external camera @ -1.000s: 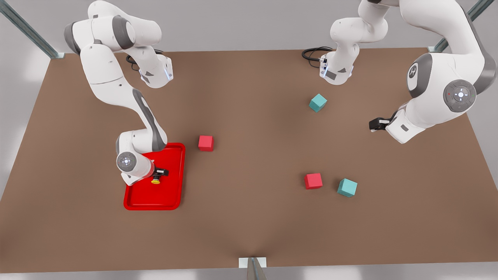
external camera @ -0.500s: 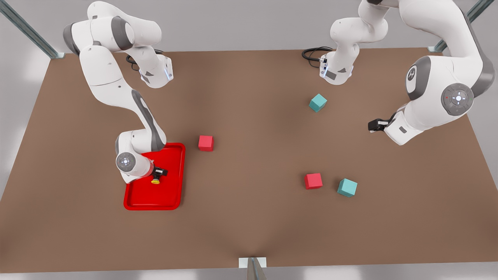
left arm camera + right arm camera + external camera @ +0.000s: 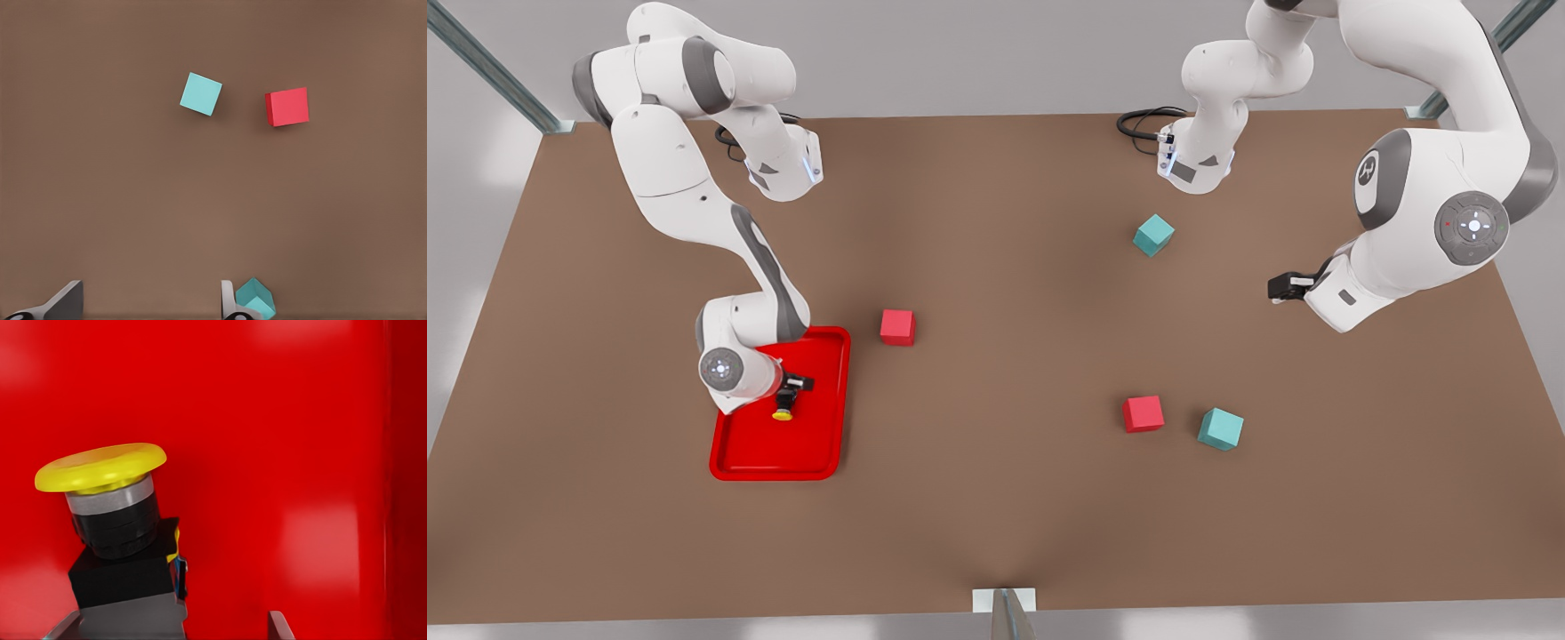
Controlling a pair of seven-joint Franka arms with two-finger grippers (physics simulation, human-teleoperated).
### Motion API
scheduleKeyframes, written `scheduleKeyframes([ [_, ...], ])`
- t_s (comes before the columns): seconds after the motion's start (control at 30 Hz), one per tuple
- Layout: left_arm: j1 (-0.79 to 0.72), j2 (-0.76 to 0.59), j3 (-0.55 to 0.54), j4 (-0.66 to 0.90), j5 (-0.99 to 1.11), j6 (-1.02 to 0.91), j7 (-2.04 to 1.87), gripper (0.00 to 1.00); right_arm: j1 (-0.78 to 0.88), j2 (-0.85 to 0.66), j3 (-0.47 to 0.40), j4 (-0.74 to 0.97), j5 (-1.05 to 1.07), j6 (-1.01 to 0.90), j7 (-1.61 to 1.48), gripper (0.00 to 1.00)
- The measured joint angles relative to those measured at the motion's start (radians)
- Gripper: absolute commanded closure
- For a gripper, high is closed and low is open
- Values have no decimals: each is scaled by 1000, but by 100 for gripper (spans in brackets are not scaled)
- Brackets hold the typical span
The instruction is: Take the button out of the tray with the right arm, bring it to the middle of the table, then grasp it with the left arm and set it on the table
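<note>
The button has a grey-black body and a yellow cap, and it lies on its side inside the red tray on the front view's left. My right gripper is low over the tray, right at the button. In the right wrist view the button's body sits between the gripper's spread fingertips, close to one finger, so the gripper is open. On the front view's right my left gripper waits above the table, also open with nothing between its fingers.
A red cube lies just beyond the tray's far right corner. On the front view's right are a teal cube, another red cube and a second teal cube. A teal cube lies beside the left gripper's finger.
The right arm's wrist and gripper shifted slightly toward the table's far side over the tray. The button stayed in place. The left arm hardly moved.
</note>
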Motion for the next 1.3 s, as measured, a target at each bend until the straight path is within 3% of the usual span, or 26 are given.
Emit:
scheduleKeyframes([
  [1.3,-2,4,-1,-3,-1,0,1,0,-18,-5,0,22,8,55,-26,0],
])
